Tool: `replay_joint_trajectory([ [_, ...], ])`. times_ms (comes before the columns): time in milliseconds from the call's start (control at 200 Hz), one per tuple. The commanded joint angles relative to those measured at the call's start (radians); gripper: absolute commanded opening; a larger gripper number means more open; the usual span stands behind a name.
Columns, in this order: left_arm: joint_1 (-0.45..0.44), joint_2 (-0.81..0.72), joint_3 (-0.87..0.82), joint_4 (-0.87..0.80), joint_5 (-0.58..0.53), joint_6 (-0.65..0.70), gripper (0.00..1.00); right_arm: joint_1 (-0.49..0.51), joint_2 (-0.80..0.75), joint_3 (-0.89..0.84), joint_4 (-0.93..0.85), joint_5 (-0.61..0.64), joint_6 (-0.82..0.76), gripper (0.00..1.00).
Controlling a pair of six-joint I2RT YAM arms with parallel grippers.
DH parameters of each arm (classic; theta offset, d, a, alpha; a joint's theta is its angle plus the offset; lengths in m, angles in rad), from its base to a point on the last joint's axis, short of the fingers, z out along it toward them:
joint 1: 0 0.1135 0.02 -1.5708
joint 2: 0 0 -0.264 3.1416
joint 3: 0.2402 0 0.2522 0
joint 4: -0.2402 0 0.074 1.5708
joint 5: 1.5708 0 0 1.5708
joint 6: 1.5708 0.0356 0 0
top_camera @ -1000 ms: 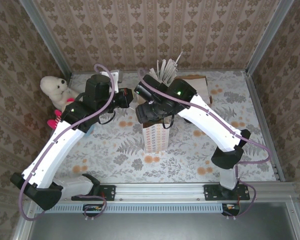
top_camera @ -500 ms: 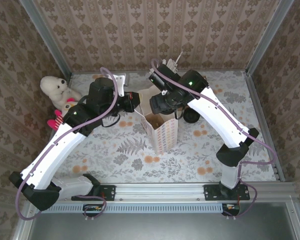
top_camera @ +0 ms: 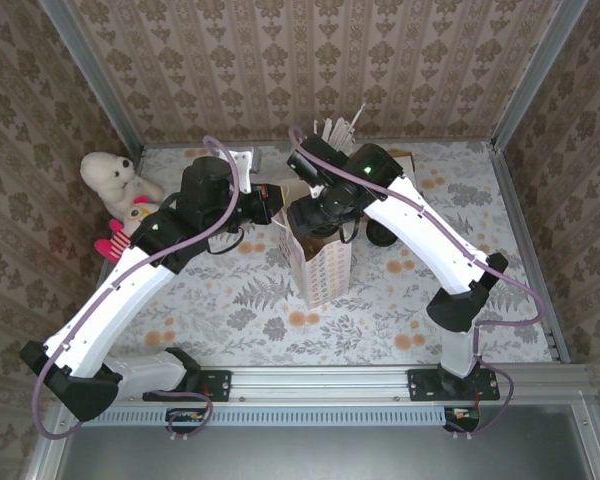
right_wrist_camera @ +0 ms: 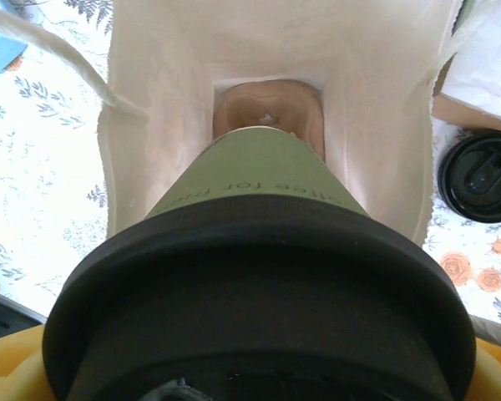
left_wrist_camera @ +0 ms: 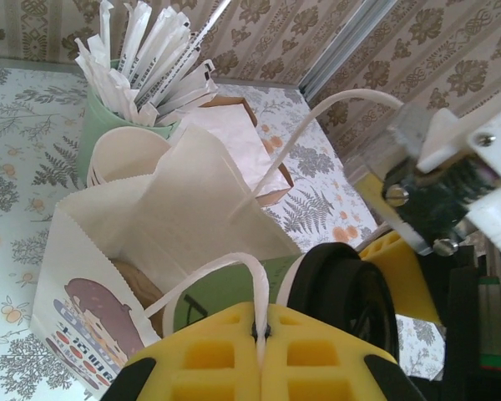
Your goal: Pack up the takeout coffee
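1. The right gripper [top_camera: 318, 212] has its jaws spread wide around the coffee cup [right_wrist_camera: 250, 180], gripping it up near its black cap [right_wrist_camera: 259, 276].
2. The cup hangs at the open mouth of the white paper bag [top_camera: 322, 272], with its base pointing down inside (the cap is above the rim).
3. The left gripper [left_wrist_camera: 259, 334] is pinched tight on the bag's handle [left_wrist_camera: 238, 257].
4. A spare lid [right_wrist_camera: 480, 175] lies on the table [top_camera: 230, 300] beside the bag.

Takeout coffee [right_wrist_camera: 250, 184] over the mouth of the paper bag [top_camera: 325, 275]; straw holder [left_wrist_camera: 100, 107] behind.
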Motion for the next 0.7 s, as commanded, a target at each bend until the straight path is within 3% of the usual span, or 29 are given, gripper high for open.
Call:
replay_joint_trajectory([
  [0, -0.01, -0.002, -0.006, 0.009, 0.012, 0.005, 0.01, 0.014, 0.009, 0.017, 0.019, -0.036, 0.02, 0.57],
  [320, -0.01, -0.029, -0.041, 0.005, -0.065, -0.015, 0.0, 0.056, -0.065, 0.016, -0.033, -0.004, 0.069, 0.57],
  [530, -0.01, -0.025, -0.049, 0.016, -0.035, -0.003, 0.0, 0.062, -0.089, -0.129, 0.116, -0.026, 0.118, 0.56],
  [695, -0.011, -0.045, -0.052, -0.009, -0.054, 0.006, 0.0, 0.054, -0.085, -0.185, 0.147, 0.048, 0.129, 0.57],
])
